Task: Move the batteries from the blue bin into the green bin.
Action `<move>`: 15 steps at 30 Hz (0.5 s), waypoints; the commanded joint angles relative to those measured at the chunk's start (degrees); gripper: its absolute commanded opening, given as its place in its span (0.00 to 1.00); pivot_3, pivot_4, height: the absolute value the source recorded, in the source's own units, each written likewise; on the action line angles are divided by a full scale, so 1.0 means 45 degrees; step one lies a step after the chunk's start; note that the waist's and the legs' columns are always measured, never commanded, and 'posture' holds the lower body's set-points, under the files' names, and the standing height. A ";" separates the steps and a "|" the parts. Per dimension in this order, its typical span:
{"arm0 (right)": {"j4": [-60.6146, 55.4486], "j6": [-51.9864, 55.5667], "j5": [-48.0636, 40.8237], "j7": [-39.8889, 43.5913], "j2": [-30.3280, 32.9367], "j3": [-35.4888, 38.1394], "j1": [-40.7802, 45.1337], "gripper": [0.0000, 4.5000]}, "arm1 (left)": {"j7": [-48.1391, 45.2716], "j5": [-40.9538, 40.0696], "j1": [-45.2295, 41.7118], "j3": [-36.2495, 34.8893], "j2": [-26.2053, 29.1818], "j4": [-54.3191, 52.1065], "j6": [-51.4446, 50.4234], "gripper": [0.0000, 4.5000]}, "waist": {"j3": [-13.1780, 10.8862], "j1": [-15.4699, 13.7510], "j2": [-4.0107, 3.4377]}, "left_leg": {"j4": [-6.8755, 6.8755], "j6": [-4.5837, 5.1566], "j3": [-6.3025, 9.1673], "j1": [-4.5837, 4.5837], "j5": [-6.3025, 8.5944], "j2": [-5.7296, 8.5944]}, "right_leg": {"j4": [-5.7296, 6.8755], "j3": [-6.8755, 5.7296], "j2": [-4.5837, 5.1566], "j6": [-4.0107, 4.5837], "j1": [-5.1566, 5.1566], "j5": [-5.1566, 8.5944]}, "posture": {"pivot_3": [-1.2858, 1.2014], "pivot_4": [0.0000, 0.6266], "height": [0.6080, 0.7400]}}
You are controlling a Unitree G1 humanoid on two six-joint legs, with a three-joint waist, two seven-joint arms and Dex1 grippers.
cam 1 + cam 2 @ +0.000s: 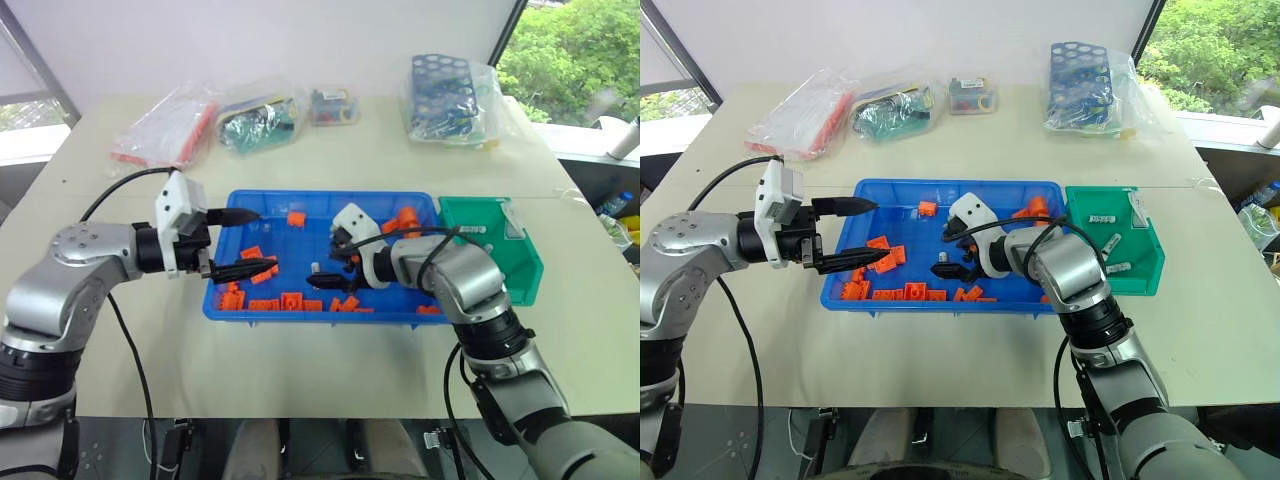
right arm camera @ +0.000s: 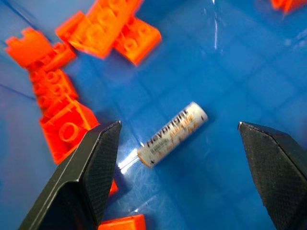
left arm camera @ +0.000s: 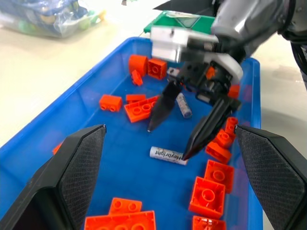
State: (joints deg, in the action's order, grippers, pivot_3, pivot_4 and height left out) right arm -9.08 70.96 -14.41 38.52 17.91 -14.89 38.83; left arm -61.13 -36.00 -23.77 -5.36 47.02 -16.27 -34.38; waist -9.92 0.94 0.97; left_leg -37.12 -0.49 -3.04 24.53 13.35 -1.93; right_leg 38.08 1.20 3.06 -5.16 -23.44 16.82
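On the beige table [image 1: 330, 160] by windows, both grippers' jaws hang spread over the blue bin [image 1: 262, 202].

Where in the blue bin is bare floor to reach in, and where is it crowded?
The blue bin has bare floor at its middle, around the battery between the right gripper's open jaws. Orange bricks crowd the near wall and the end near the left gripper.
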 commanded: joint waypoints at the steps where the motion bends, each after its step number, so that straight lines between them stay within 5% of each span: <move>1: 0.0076 -0.0301 -0.0178 -0.0315 -0.0107 0.0059 -0.0148 0.89 | -0.0119 -0.0039 -0.0250 -0.0256 0.0168 -0.0157 0.0200 1.00 | 0.0000 0.0006 0.0000 | 0.0000 0.0000 0.0000 -0.0001 0.0000 0.0000 | 0.0000 0.0000 -0.0001 0.0000 0.0001 0.0000 | 0.52 0.24 1.00; 5: 0.0574 -0.0985 0.0014 -0.0497 -0.0061 -0.0393 -0.0380 0.84 | -0.0130 -0.0044 -0.0309 -0.0280 0.0207 -0.0175 0.0151 1.00 | 0.0001 0.0016 0.0002 | 0.0002 0.0000 0.0001 -0.0002 0.0000 0.0000 | -0.0001 0.0001 -0.0009 0.0000 0.0001 0.0000 | 0.52 0.24 1.00; 8: 0.0785 -0.1364 0.0021 -0.0548 -0.0040 -0.0495 -0.0404 0.60 | -0.0125 -0.0094 -0.0291 -0.0314 0.0236 -0.0269 0.0097 1.00 | 0.0002 0.0018 0.0003 | 0.0002 0.0000 0.0003 -0.0005 0.0000 -0.0002 | -0.0001 0.0002 -0.0017 0.0000 0.0003 0.0000 | 0.52 0.24 1.00; 13: 0.0505 -0.1294 -0.0233 -0.0419 0.0159 -0.0469 -0.0378 0.04 | -0.0305 -0.0172 -0.0175 -0.0305 0.0343 -0.0394 0.0031 1.00 | 0.0002 0.0008 0.0003 | 0.0002 0.0000 0.0003 -0.0004 0.0000 -0.0004 | -0.0001 0.0004 -0.0019 0.0000 0.0003 0.0000 | 0.52 0.24 1.00; 15: 0.0320 -0.1159 -0.0350 -0.0373 0.0283 -0.0403 -0.0360 0.02 | -0.0379 -0.0168 -0.0163 -0.0282 0.0366 -0.0407 0.0044 1.00 | 0.0003 0.0000 0.0004 | -0.0001 0.0000 0.0005 -0.0003 0.0000 -0.0004 | -0.0001 0.0004 -0.0018 0.0000 0.0006 0.0000 | 0.52 0.24 1.00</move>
State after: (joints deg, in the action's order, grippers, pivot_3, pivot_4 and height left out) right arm -6.03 65.09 -15.07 36.45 18.48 -16.96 37.07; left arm -62.33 -36.06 -24.28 -5.38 47.74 -16.44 -34.51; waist -9.91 0.94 0.99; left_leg -37.13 -0.49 -3.02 24.51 13.36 -1.95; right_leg 38.07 1.22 2.98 -5.16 -23.41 16.82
